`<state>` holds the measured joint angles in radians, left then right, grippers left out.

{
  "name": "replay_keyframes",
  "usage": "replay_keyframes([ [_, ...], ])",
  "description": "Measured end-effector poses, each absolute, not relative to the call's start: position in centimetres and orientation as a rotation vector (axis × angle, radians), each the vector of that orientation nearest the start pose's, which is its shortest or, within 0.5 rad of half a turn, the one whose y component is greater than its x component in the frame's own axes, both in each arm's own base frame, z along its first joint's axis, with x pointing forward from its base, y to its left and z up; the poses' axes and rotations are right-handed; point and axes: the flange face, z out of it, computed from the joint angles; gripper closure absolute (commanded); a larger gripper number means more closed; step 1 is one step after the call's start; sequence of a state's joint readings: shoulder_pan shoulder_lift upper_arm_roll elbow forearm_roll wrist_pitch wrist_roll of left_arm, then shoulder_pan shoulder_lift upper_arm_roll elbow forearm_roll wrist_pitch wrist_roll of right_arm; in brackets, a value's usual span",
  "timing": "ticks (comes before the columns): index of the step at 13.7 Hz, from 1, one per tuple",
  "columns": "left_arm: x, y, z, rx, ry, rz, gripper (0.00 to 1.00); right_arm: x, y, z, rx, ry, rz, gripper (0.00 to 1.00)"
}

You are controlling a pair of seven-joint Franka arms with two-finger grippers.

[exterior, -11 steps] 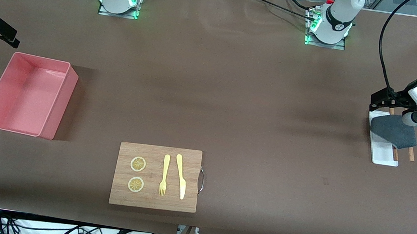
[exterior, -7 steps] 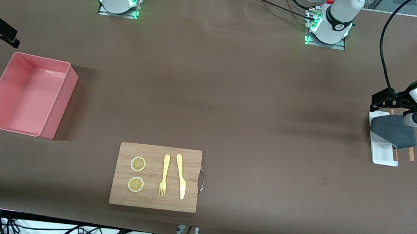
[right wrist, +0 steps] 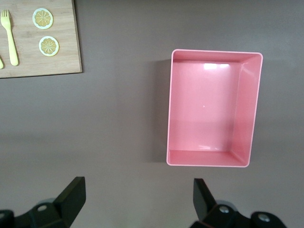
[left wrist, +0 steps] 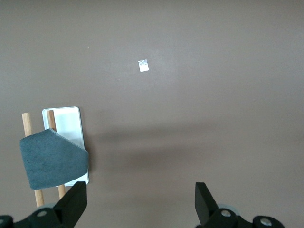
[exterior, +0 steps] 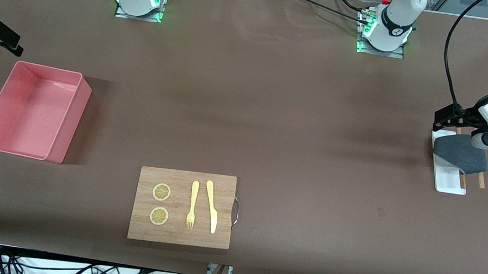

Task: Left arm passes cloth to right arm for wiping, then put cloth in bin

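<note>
Cloth resting on a tray, both grippers up in the air with fingers apart.

Nearest the front camera, a rectangular wooden cutting board with a metal handle carries two round lemon slices, a yellow fork and a yellow knife. Farther back, toward the right arm's end of the smooth brown worktop, sits the bin, a glossy pink tub with rounded corners. Toward the left arm's end, the soft dark grey cloth lies draped over a flat white tray and two thin wooden sticks. The left gripper hovers beside the cloth, fingers spread wide, holding nothing. The right gripper hangs beside the bin, fingers spread too.
</note>
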<state>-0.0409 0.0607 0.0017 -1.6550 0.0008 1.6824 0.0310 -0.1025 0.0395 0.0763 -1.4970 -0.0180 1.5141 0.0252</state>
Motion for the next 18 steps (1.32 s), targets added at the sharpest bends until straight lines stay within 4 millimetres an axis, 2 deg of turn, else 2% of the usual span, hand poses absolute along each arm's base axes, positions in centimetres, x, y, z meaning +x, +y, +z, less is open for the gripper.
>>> replay_keyframes([
  [10, 57.7, -2.3, 55.6, -3.137, 0.115, 0.083, 0.0, 56.1, -1.8, 63.2, -3.155, 0.082, 0.034, 0.0],
  [18, 56.8, -2.2, 54.9, -3.131, 0.162, 0.211, 0.0, 56.1, -1.8, 63.2, -3.155, 0.082, 0.034, 0.0],
])
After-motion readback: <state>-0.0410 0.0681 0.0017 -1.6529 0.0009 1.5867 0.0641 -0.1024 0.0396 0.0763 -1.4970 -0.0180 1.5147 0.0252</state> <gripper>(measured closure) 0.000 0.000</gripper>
